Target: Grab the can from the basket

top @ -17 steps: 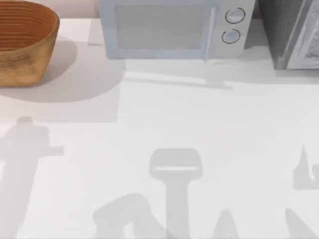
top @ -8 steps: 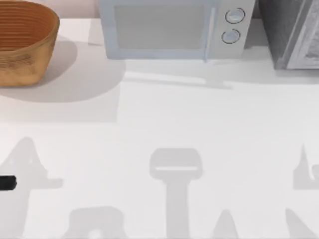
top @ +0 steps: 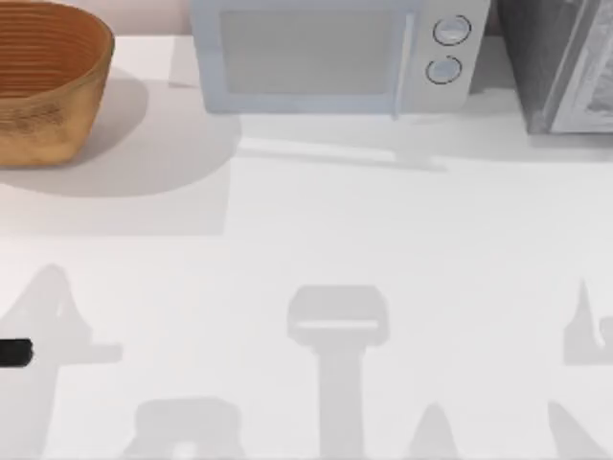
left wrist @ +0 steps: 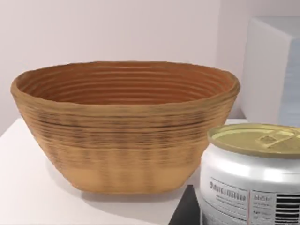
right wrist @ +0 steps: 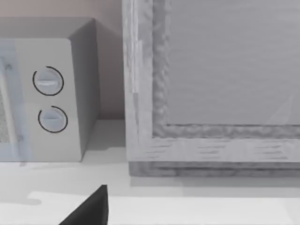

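End effector of the left arm [top: 13, 353] is seen at the tabletop's [top: 383, 240] left edge, its finger spacing undeterminable. Beyond stands the basket [left wrist: 124, 124] at the far-left corner, with the can [left wrist: 253, 176] upright close before the wrist camera, outside the basket.
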{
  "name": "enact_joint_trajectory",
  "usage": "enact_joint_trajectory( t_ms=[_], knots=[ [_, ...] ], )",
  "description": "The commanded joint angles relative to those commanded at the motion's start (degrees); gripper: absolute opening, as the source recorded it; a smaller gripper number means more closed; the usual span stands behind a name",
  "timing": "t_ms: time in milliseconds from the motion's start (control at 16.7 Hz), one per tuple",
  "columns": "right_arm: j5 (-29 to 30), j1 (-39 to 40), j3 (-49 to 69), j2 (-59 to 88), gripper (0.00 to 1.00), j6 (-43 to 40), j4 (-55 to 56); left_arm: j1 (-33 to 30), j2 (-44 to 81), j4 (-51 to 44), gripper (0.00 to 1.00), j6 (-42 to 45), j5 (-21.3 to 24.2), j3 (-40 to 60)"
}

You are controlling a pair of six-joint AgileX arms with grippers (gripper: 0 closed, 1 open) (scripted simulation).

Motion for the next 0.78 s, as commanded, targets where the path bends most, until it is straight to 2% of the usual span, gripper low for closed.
enact_joint_trajectory(
  t_ms=[240, 780],
  knots=[
    [0.00, 0.00, 0.00, 0.00, 1.00, 0.00, 0.00, -0.58, 6.54, 5.55, 0.00, 0.01, 3.52, 3.64],
    [0.00, 0.00, 0.00, 0.00, 1.00, 0.00, 0.00, -2.33, 33.33, 24.66, 0.00, -0.45, 18.75, 16.90]
  ],
)
